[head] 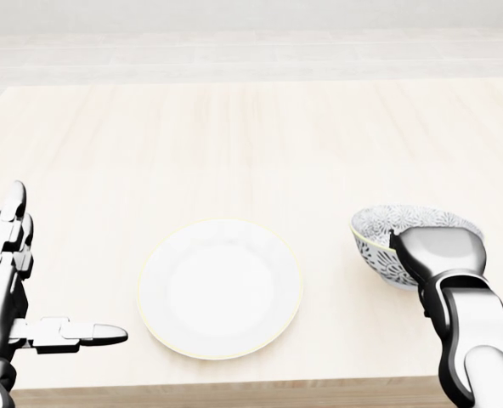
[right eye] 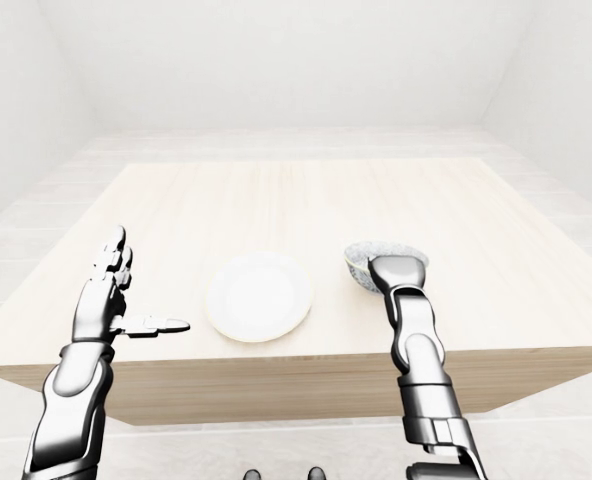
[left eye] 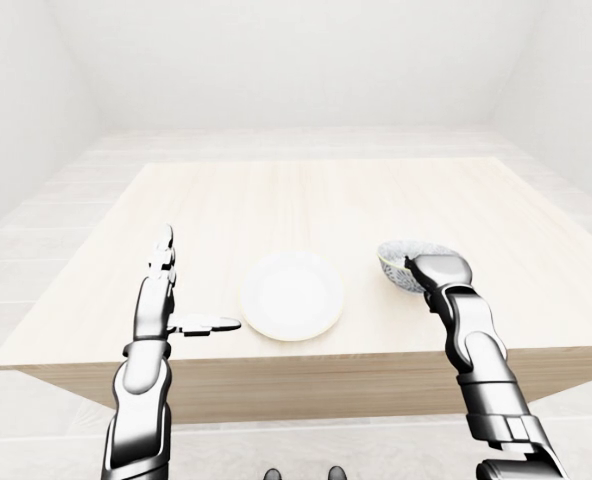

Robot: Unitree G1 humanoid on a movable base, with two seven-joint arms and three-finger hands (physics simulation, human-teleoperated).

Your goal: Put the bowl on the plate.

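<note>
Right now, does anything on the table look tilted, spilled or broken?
Only the bowl stands out. The bowl looks tilted, right of the plate in the head view, with the right hand over its lower rim. The plate lies flat and bare. The left hand is open, left of the plate.
</note>
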